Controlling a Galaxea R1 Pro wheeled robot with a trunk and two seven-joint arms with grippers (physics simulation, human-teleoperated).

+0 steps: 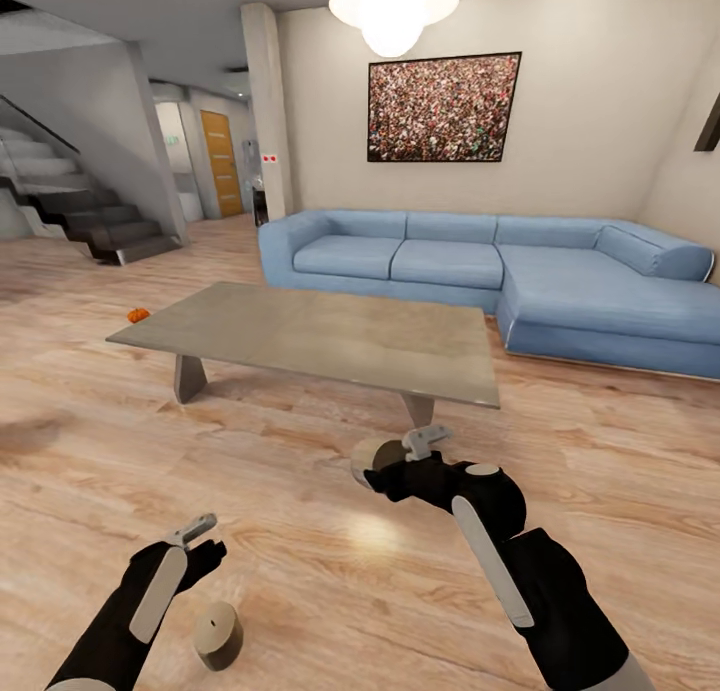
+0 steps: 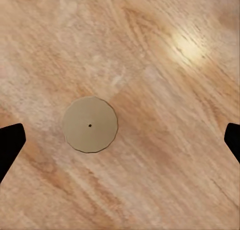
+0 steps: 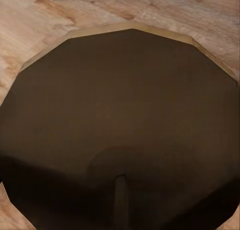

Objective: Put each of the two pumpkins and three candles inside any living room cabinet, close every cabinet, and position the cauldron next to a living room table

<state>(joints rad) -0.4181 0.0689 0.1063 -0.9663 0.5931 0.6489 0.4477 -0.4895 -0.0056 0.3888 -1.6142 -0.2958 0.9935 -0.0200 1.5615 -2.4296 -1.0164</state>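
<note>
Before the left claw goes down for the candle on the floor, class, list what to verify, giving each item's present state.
1. Left claw open: ok.
2. Short tan cylinder candle lies between its fingers: ok, though off-centre.
3. That candle stands upright on the pale wood floor: ok.
4. Right claw holds a second tan candle clear of the floor: ok.
5. Small orange pumpkin stowed: not ok, it sits on the floor beyond the grey flat-topped table.
</note>
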